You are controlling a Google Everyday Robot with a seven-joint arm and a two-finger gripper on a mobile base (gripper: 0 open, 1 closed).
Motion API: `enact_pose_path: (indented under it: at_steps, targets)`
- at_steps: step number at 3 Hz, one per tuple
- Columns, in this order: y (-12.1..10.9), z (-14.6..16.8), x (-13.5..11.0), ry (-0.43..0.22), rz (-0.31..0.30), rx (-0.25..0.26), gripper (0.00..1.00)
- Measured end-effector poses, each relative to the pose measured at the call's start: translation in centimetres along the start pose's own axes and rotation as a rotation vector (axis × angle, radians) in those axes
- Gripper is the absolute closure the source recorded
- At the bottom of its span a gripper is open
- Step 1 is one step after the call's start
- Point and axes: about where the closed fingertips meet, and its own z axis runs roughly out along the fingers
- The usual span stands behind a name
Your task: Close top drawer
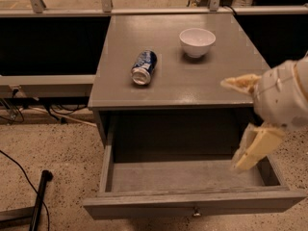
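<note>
Top drawer (192, 203) stands pulled well out from under the cabinet top (168, 88), its front close to the bottom edge. The knob (196, 212) at the front's centre is fully visible there. Everything lower on the cabinet is cut off.

The gripper (230, 125) hangs at the right, above the drawer's right side. Its fingers (255, 148) are spread wide with nothing between them. The lower finger hides the drawer's rear right corner, and the wrist is cut off at the right edge.

A can (144, 67) lies on its side on the cabinet top, well apart from an upright white bowl (197, 42).
</note>
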Motion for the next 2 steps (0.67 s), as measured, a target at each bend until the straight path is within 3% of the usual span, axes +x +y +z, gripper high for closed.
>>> enact_pose_path:
  at_steps: [1,2]
  targets:
    - [2.5,5.6,1.9,-0.162,0.046,0.023,0.0]
    - [1.4,5.5,1.6,-0.217,0.043,0.114,0.0]
